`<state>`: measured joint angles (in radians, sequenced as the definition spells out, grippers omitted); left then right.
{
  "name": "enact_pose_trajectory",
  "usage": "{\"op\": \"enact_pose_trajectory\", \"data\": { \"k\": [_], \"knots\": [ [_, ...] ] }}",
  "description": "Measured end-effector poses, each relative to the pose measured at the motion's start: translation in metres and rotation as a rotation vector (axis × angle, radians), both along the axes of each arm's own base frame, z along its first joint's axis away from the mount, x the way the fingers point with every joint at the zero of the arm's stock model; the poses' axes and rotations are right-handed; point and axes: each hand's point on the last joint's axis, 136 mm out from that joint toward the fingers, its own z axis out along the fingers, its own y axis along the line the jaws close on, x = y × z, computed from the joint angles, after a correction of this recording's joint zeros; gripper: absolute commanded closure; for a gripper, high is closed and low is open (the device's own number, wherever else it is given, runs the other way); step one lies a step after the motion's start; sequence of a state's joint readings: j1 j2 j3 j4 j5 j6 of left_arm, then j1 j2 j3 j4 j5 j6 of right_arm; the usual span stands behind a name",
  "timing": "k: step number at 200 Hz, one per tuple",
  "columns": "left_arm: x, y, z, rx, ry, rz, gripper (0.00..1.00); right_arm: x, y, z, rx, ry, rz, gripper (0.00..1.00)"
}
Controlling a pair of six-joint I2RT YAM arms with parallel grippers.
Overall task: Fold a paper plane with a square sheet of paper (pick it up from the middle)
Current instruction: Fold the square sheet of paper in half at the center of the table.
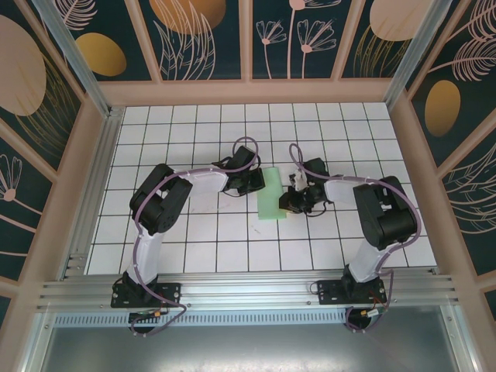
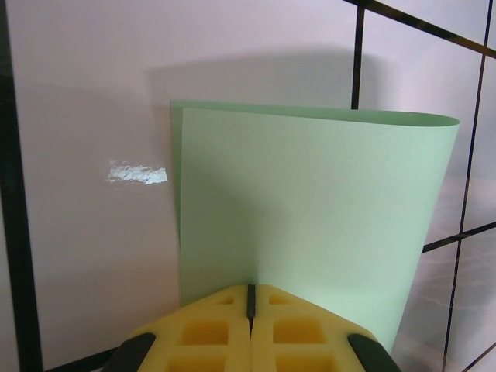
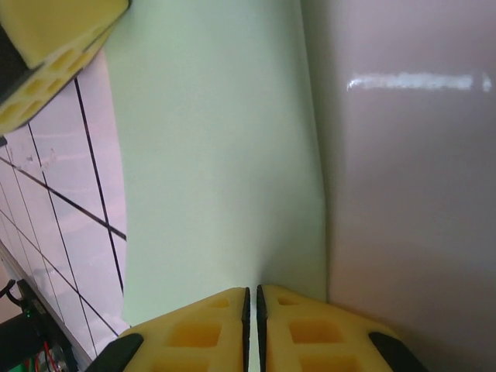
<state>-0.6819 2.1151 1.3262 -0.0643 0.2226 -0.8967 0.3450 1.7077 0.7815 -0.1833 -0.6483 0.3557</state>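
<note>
Table (image 1: 194, 232) of white grid tiles, seen from above, carries the square sheet of paper (image 1: 271, 198) near its middle. The sheet is doubled over into a narrow pale mint-green shape. The left gripper (image 1: 256, 182) meets its far left side and the right gripper (image 1: 293, 203) its near right side.

In the left wrist view, the yellow jaws of the left gripper (image 2: 249, 301) are pressed together, pressing down on the sheet (image 2: 310, 209) near its left edge. The paper curves over in a soft, uncreased fold along its right side.

In the right wrist view, the right gripper (image 3: 252, 298) has its jaws slightly apart near the sheet's (image 3: 217, 155) edge. The paper bows away toward the left gripper's yellow pad (image 3: 54, 39) in the upper corner.
</note>
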Motion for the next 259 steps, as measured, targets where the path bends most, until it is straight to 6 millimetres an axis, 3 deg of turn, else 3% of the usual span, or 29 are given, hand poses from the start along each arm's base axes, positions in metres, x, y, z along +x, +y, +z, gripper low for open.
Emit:
{"op": "enact_pose_trajectory", "data": {
  "k": [24,40,96,112,134,150,177,216,259],
  "knots": [
    [0.000,0.000,0.000,0.001,-0.002,-0.002,0.93,-0.013,0.002,0.004,0.012,0.007,0.004,0.85],
    [0.000,0.000,0.000,0.001,-0.002,-0.002,0.93,-0.024,0.000,-0.005,0.006,0.042,-0.007,0.85],
    [0.000,0.000,0.000,0.007,-0.012,-0.013,0.93,-0.021,0.000,0.001,0.011,0.033,-0.042,0.84],
    [0.000,0.000,0.000,0.009,-0.016,-0.019,0.93,-0.005,0.001,0.018,0.007,-0.021,-0.066,0.84],
    [0.001,-0.001,0.000,0.011,-0.021,-0.025,0.93,0.036,0.008,0.051,0.017,-0.139,-0.102,0.85],
    [0.001,-0.001,0.000,0.012,-0.023,-0.028,0.93,0.064,0.014,0.062,0.015,-0.196,-0.129,0.87],
    [0.001,-0.001,0.000,0.013,-0.025,-0.031,0.94,0.096,0.018,0.047,-0.013,-0.193,-0.164,0.87],
    [0.001,-0.001,0.000,0.014,-0.026,-0.033,0.94,0.098,0.014,0.007,-0.047,-0.107,-0.171,0.87],
    [0.001,-0.001,0.000,0.017,-0.032,-0.041,0.94,0.108,-0.001,-0.001,-0.039,-0.078,-0.234,0.87]
  ]
}}
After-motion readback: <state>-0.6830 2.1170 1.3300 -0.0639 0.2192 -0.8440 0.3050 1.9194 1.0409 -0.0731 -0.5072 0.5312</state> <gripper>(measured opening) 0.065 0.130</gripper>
